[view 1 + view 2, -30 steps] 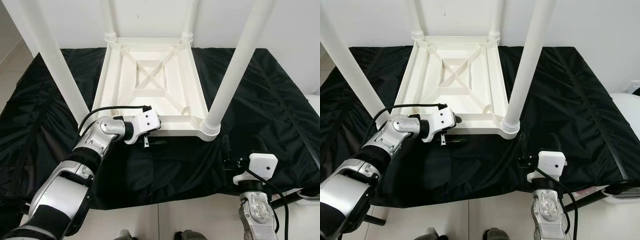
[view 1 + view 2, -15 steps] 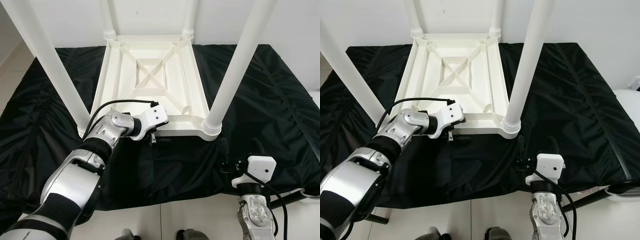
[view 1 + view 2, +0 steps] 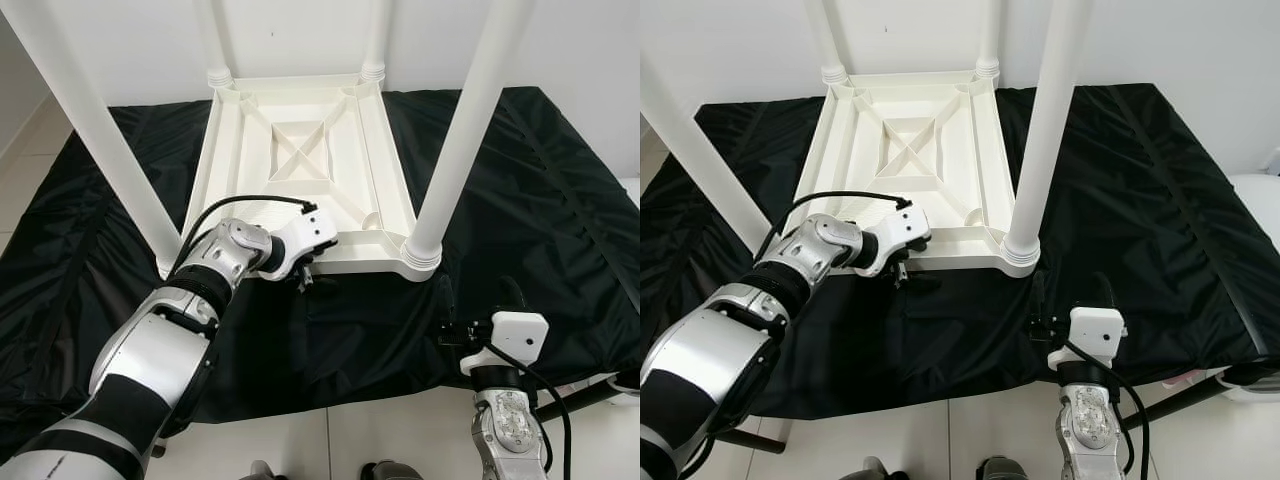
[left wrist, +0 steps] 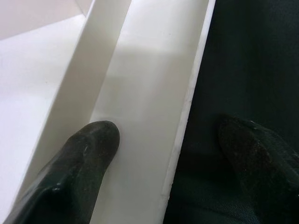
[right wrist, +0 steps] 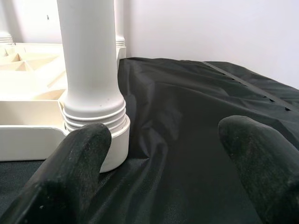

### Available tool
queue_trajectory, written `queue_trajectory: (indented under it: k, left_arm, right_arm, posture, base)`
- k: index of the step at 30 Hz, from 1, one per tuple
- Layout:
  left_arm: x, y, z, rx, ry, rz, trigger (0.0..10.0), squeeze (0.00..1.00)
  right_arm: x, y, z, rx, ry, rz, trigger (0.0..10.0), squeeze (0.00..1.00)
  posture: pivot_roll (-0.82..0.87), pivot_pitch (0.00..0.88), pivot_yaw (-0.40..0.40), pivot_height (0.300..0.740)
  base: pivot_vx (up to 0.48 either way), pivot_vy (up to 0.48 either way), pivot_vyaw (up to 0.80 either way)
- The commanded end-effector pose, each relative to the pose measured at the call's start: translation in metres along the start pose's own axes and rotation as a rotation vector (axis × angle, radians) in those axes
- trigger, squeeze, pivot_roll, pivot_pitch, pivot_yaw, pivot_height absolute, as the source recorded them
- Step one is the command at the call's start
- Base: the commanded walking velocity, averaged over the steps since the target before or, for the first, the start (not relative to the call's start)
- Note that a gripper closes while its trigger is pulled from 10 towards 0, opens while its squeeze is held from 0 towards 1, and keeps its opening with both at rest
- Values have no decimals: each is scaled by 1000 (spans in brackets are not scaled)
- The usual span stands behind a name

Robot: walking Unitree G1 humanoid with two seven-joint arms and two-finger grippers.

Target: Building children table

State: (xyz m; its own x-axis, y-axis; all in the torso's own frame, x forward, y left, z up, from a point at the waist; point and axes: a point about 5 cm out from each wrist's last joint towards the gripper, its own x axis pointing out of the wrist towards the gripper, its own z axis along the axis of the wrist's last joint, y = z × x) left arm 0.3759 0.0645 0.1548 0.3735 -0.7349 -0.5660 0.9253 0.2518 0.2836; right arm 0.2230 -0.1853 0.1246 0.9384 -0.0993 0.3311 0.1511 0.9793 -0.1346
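At the near edge of the counter (image 3: 560, 250), which is covered with a black cloth (image 3: 350, 340), the right gripper (image 3: 478, 300) is held level with its jaws wide open and holds nothing. Its two black fingers (image 5: 74, 177) point toward the far side, above the cloth, and they are near the closest right leg (image 3: 460, 130) of the table but apart from it. In the right wrist view this leg rises from a ribbed collar (image 5: 96, 114) at the corner of the white frame.

Farther in, the left gripper (image 3: 308, 282) reaches from the left side to the near rail (image 3: 950, 240) of the upturned children table (image 3: 300, 160). Its jaws are open and stand over the rail's edge: in the left wrist view one finger (image 4: 88, 158) rests on the white plastic of the rail, the other finger (image 4: 257, 163) is over the black cloth just beside the edge. The jaws are not closed on the rail.

The table lies upside down in the middle of the counter, its ribbed underside with a cross brace (image 3: 298, 145) facing up. Four white legs stand up from its corners; the near left leg (image 3: 100, 140) rises beside the left arm, and two more legs stand at the far corners, close to the white wall (image 3: 300, 30).
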Motion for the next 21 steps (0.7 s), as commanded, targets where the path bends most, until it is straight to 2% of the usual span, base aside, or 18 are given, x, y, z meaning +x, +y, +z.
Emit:
queue_trajectory:
  k: [1,12,13,14,15,16,17,18,21]
  left_arm:
    - [2,2,-2,-6,41,57,10000,0]
    - [6,0,3,-10,39,50,10000,0]
    - [7,0,3,-12,38,49,9490,0]
    - [7,0,4,-14,36,49,5647,0]
    - [7,0,4,-14,36,49,5647,0]
    - [7,0,4,-15,35,50,431,0]
    - [7,0,4,-15,35,50,431,0]
    - [7,0,4,-18,34,50,0,0]
    - [7,0,4,-22,29,43,0,0]
  right_arm:
    - [-1,2,1,5,-3,-3,10000,0]
    - [-5,0,2,-4,-1,-16,10000,0]
    - [-5,-1,2,-5,-1,-18,10000,0]
    - [-6,-1,2,-6,-1,-20,10000,0]
    - [-6,-1,2,-6,-1,-20,10000,0]
    - [-6,-1,2,-6,-1,-21,10000,0]
    - [-6,-1,2,-6,-1,-21,10000,0]
    - [-6,-1,2,-8,-1,-23,10000,0]
    - [-6,-2,2,-10,-1,-28,10000,0]
  posture:
    - [-154,59,119,740]
    - [-166,67,128,740]
    - [-169,68,129,740]
    - [-169,68,129,740]
    - [-169,68,129,740]
    - [-170,67,130,740]
    - [-170,67,130,740]
    - [-170,67,130,740]
    - [-173,67,133,740]
  base:
    - [0,0,0]
    - [0,0,0]
    - [0,0,0]
    - [0,0,0]
    - [0,0,0]
    - [0,0,0]
    - [0,0,0]
    - [0,0,0]
    - [0,0,0]
